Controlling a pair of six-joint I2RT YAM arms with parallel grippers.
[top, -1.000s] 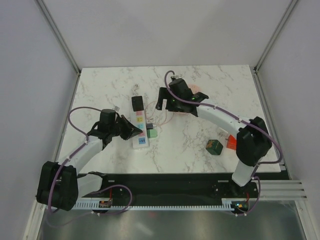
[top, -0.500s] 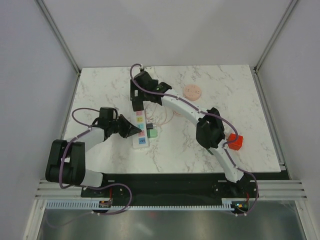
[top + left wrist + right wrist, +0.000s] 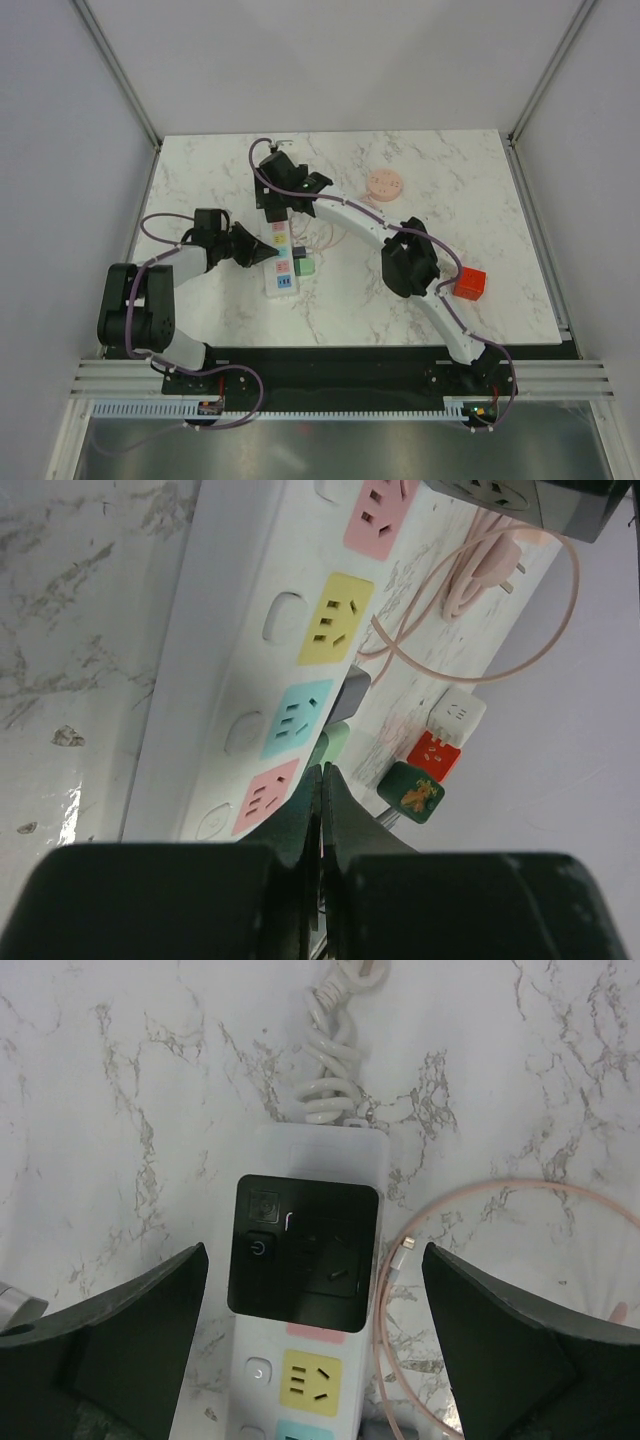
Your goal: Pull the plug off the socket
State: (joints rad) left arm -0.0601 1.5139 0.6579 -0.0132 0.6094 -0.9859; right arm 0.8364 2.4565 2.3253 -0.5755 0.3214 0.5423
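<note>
The socket (image 3: 283, 283) is a long white strip (image 3: 225, 630) with pink, yellow and blue outlets. A black square plug (image 3: 305, 1252) sits in its far end (image 3: 262, 1360). My right gripper (image 3: 277, 200) hangs over that end, open (image 3: 314, 1250), one finger on each side of the plug and apart from it. My left gripper (image 3: 268, 255) is shut with nothing in it. Its tip (image 3: 322, 775) is over the strip, by the light-blue outlet in the middle. In the top view the right gripper mostly hides the plug.
The strip's coiled white cord (image 3: 325, 1070) runs away from its far end. A thin pink cable (image 3: 470, 1210) loops right of the strip toward a round pink disc (image 3: 384, 184). A grey block (image 3: 350, 692) and a green block (image 3: 305, 268) lie against the strip's right side. A red cube (image 3: 470, 283) sits right.
My right arm has swung left from over the pink disc to the strip's far end and now straddles the black plug. The left gripper stays shut at the strip.
</note>
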